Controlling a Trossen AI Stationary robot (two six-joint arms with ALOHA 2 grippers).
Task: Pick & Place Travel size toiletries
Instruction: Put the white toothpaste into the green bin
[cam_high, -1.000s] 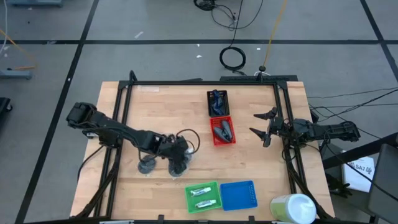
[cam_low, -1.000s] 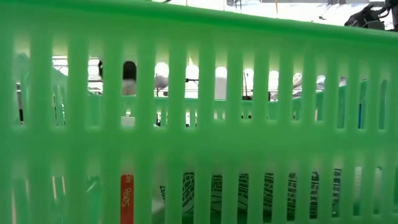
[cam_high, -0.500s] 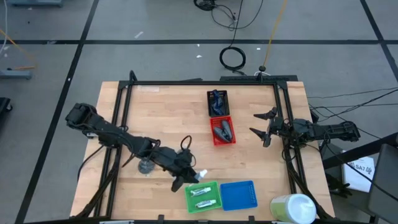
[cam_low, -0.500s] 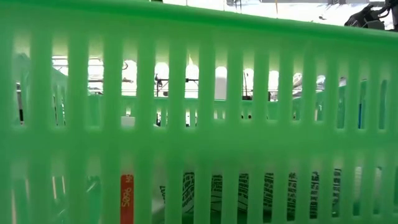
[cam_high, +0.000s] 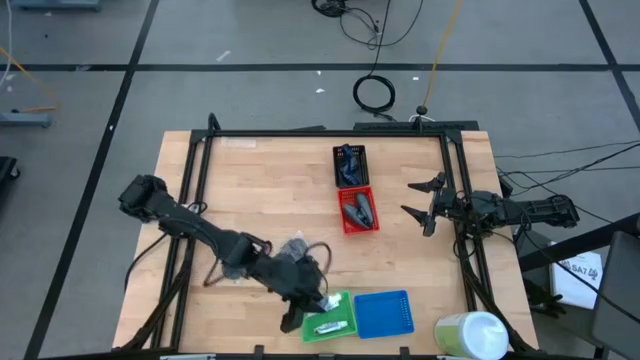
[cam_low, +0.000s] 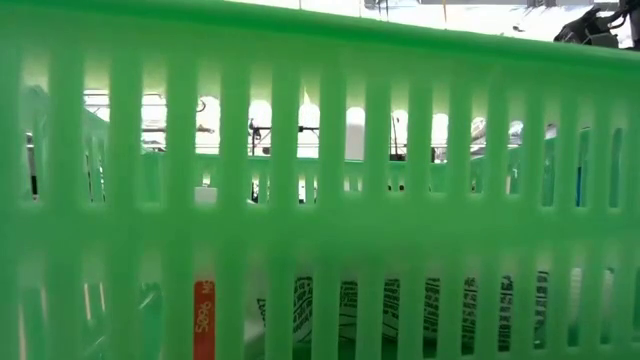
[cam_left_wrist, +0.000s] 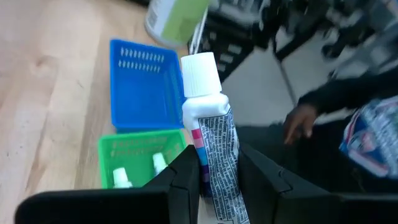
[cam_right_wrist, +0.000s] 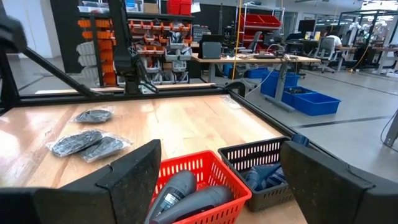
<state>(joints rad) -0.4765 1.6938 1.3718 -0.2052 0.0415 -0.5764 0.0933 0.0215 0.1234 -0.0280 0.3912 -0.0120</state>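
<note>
We have a thin white tube (cam_left_wrist: 208, 134) pinched between the fingers of our left gripper (cam_left_wrist: 214, 177), cap pointing away from the wrist, and the jaws are clenched on its printed lower body. In the high view that gripper (cam_high: 305, 300) sits at the near-left edge of the green basket (cam_high: 342, 322), which already holds two white tubes (cam_high: 322, 318); we judge this one is carried there to join them, since like items seem to be sorted by basket. The blue basket (cam_high: 385, 313) touches the green one on its right, and the white-and-green cylinder (cam_high: 470, 335) stands near the table corner beyond. Dark bottles lie in the red basket (cam_high: 357, 210), more items in the black basket (cam_high: 350, 163) behind it. Wrapped dark pads (cam_right_wrist: 87, 143) lie on the wood, still to be placed. Our right gripper (cam_high: 425, 205) waits with jaws released, right of the red basket.
</note>
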